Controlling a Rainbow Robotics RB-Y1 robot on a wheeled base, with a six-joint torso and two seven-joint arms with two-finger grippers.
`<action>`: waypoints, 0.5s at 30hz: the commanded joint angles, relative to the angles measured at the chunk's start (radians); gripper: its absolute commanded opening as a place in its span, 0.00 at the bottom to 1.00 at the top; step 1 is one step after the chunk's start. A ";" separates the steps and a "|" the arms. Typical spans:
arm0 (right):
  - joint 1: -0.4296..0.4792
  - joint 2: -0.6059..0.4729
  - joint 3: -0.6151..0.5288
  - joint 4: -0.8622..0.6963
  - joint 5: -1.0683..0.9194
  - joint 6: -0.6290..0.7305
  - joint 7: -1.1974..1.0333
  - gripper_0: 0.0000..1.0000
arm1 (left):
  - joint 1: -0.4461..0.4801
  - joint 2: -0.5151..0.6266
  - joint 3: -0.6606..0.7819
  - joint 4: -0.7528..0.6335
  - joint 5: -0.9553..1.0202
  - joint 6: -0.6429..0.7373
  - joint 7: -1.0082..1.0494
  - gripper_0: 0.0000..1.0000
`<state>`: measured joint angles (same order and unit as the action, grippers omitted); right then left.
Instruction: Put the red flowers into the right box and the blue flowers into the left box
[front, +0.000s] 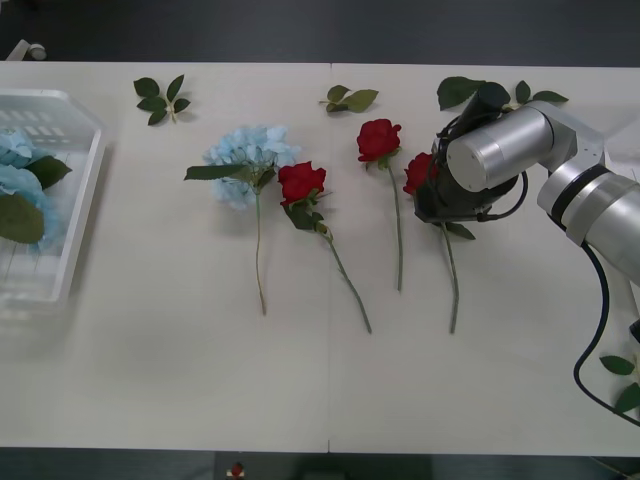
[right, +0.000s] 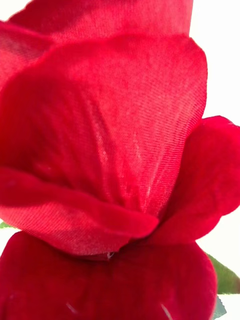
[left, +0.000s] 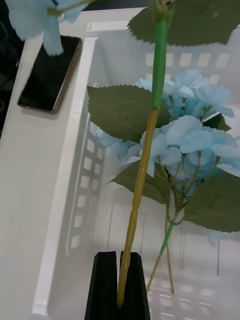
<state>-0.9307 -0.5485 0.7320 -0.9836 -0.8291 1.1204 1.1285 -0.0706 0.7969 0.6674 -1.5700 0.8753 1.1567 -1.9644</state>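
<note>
Two grippers are at work: at far left, the left gripper (left: 119, 280), black fingers clamped on a blue flower's stem (left: 142, 165), hangs over the left box (left: 65, 210); released carelessly, the long stem could catch the rim. Three roses lie mid-table beside one hydrangea (front: 245, 160). At right, the right gripper (front: 440, 200) sits over the rightmost rose (front: 418, 172), bloom directly before its camera; finger state cannot be told, and a bloom grasp may slip.

no readable text, labels, brands, numbers or signs on anything
</note>
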 joint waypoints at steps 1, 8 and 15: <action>-0.051 -0.016 -0.002 -0.012 -0.018 -0.005 0.000 0.00 | -0.026 0.022 -0.014 -0.016 -0.041 -0.022 0.041 0.00; -0.059 -0.106 -0.051 -0.107 -0.042 0.073 0.070 0.00 | -0.023 0.021 -0.068 -0.015 -0.131 -0.043 0.061 0.00; -0.059 -0.237 -0.144 -0.116 -0.154 0.130 0.220 0.00 | -0.023 0.021 -0.094 -0.010 -0.144 -0.045 0.084 0.00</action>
<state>-0.9475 -0.7123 0.6160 -1.0818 -0.9641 1.2451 1.2858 -0.0707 0.7969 0.5620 -1.5698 0.7408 1.1213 -1.9517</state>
